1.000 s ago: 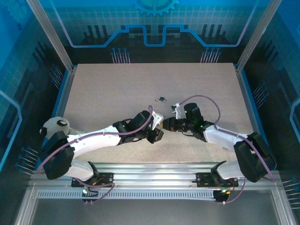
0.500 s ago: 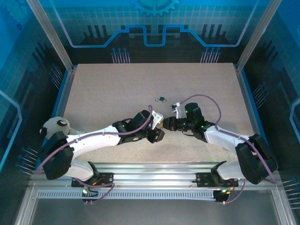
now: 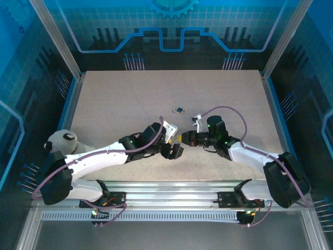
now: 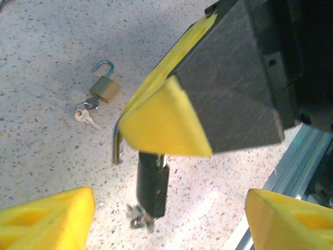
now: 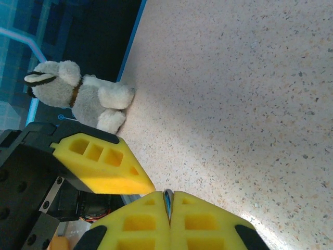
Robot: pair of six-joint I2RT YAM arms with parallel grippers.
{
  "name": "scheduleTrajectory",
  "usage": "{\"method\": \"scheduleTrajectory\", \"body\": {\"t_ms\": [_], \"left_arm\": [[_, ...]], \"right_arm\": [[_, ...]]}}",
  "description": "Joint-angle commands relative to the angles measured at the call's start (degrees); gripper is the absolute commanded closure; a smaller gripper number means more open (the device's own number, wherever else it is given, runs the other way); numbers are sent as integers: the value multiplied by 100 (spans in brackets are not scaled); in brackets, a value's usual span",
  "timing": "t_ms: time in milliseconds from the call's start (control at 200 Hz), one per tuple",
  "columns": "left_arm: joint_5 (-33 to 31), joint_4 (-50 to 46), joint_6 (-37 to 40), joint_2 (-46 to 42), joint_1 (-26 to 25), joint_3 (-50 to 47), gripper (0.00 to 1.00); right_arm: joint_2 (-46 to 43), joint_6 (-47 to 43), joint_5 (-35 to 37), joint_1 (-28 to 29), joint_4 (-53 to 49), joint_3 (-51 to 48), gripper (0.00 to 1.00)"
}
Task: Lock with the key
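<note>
Presently the right gripper [image 3: 182,138] pinches its jaws on the black padlock [image 4: 152,182] shackle so the key [image 4: 139,219] hangs at six o'clock, seemingly offered to the left gripper [image 3: 174,151], jaws spread wide.

Left fingers [image 4: 47,216] now wide apart

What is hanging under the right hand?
A dark padlock hangs from the right hand, a key at its bottom end. Its shackle runs up between the shut yellow pads, which cover its top.
</note>
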Motion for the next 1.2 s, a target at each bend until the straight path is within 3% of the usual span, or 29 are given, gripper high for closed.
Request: {"method": "scheduleTrajectory", "body": {"t_ms": [0, 105, 240, 440, 660, 1086, 1196], "left_arm": [[-61, 93, -267, -364, -30, -228, 18], [-13, 246, -602, -647, -21, -429, 15], [95, 764, -1246, -1256, 119, -899, 1], [884, 1805, -2200, -1706, 557, -1618, 1], [1449, 3046, -3177, -1571, 577, -1853, 1], [1325, 4563, -5253, -1174, 499, -2200, 1], [1124, 4404, -5392, -1191, 447, -2183, 1]], "right_arm": [[-301, 145, -111, -112, 491, -139, 100], [-511, 280, -109, -177, 843, -316, 100], [-756, 380, -106, -203, 1362, -522, 100], [-1077, 672, -5, -230, 2050, -690, 100], [-1134, 798, 396, -230, 2070, -601, 100], [-900, 1078, 1536, -104, 2375, -475, 100], [-899, 994, 1749, -6, 2393, -422, 100]]}}
